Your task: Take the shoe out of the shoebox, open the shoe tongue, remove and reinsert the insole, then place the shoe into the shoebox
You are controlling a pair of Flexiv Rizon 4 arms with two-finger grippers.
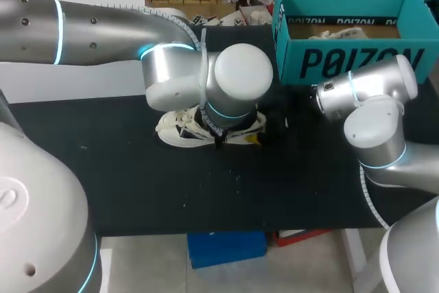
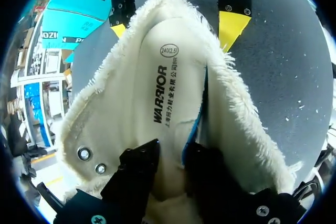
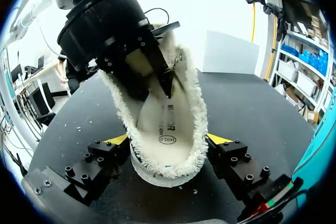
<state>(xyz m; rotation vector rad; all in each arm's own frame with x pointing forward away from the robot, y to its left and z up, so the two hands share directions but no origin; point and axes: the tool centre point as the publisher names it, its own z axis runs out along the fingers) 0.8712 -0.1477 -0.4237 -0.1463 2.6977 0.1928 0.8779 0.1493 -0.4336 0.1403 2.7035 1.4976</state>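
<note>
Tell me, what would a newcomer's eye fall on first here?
A fluffy white shoe sits in the middle of the black table. The left gripper dips into its fleecy opening from above, while the right gripper clasps it from both sides. At the table's far right stands a bright teal shoebox, open at the top.

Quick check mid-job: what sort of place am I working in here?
Probably a robot test bench, not a shop: a black table, the right gripper shut on a fleece-lined shoe, the left gripper pinching its insole, and a teal shoebox at the table's back.
</note>
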